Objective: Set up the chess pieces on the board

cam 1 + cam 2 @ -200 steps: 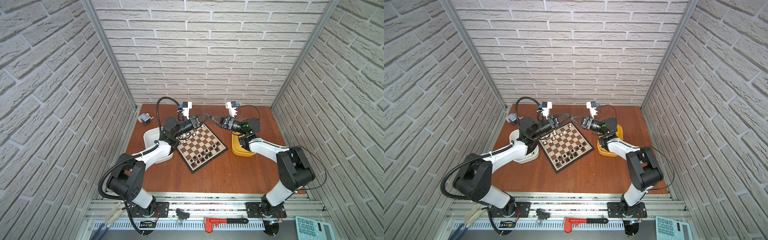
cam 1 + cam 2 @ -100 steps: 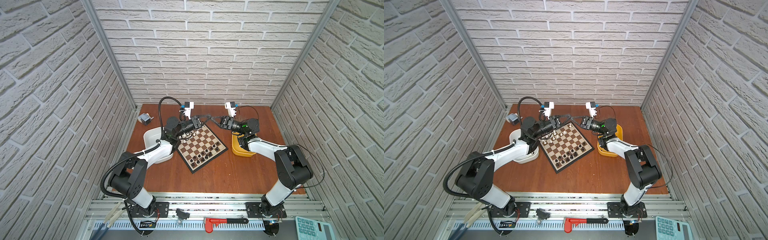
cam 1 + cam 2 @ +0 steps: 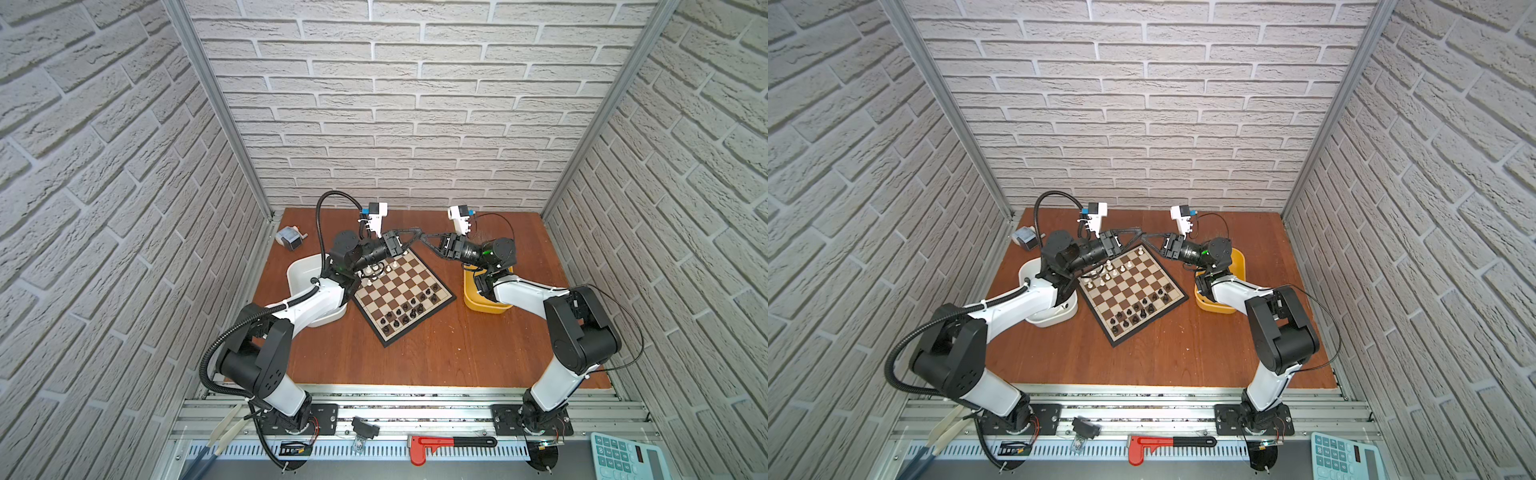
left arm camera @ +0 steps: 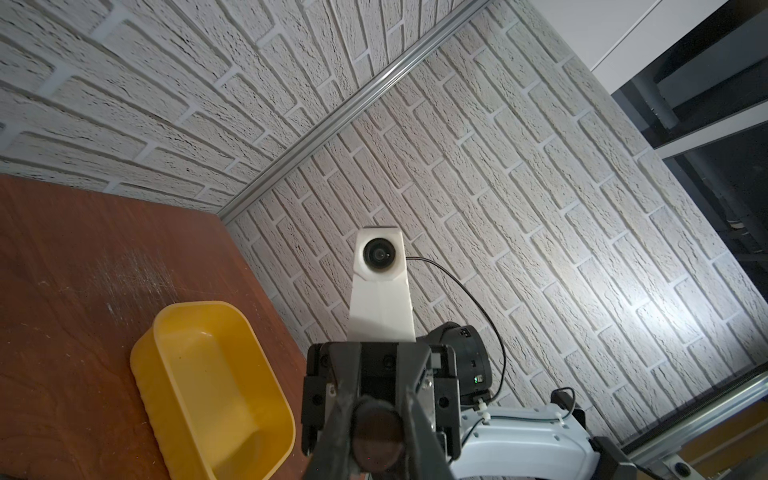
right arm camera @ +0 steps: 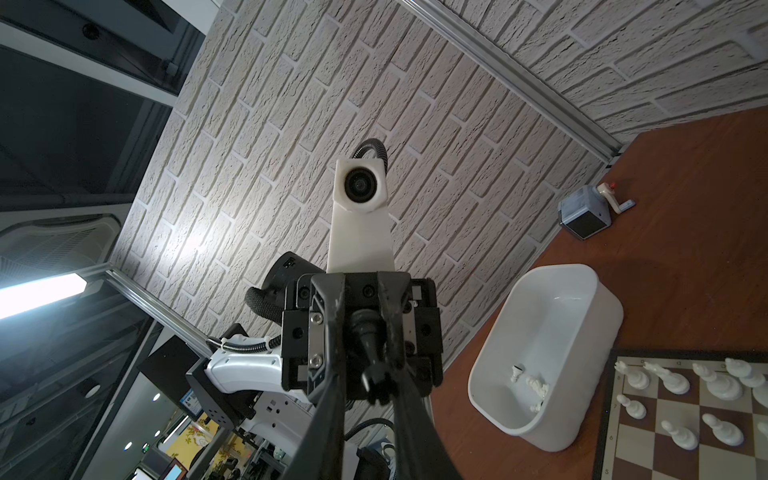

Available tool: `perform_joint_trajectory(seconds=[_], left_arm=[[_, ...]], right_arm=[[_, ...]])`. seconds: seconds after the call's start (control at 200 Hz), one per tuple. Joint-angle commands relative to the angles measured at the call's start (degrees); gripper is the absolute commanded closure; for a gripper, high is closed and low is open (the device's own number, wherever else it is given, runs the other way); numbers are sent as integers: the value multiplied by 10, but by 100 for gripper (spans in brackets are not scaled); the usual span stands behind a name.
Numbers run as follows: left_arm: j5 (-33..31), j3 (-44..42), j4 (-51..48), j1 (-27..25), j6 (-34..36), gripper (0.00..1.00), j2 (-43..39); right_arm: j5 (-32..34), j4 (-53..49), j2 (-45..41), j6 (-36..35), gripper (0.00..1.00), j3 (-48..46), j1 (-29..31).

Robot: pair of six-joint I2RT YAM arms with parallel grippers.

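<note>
Black plastic chessman (image 5: 368,345), one unit, carried in mid-air above the far corner of the board (image 3: 405,286), lying level with its round base toward the left arm and its crowned head toward the right. Left end effector (image 3: 414,235): clenched on the base end. Right end effector (image 3: 427,237): fingers still part open around the head end, not yet grasping it; the two meet nose to nose. Likely purpose: a handover, so the piece can be regripped by its head and stood base-down. White chessmen (image 3: 376,270): ranked along the board's far-left edge. A couple more lie in the white tub (image 3: 299,270) just beside that edge, within the left arm's reach. Black chessmen (image 3: 409,309): grouped along the near-right edge, on the right arm's side, rows incomplete. Yellow tub (image 3: 478,303): on the bench (image 3: 457,353) near the board's right corner, under the right arm; no pieces show in it in the left wrist view. Setup judged well along, not finished.
</note>
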Motion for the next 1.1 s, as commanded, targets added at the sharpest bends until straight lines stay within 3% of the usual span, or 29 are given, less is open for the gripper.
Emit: perform_joint_trajectory(seconds=[0.0,0.145,0.41,0.705,0.835,1.1], left_arm=[[8,8,-15,-6,25,100,-9],[9,5,-12,-6,26,100,-5],[14,5,-14,-6,30,100,0],[16,-4,10,-5,17,100,0],[19,-5,15,-3,11,100,-2],[23,-17,24,-3,7,100,-16]], right_arm=[[-7,49,-6,3,85,3,7],[-10,57,-3,8,93,3,9],[-12,62,0,11,93,1,10],[-11,67,-1,12,69,-7,7],[-5,100,9,41,67,-8,2],[8,80,10,30,64,-12,-3]])
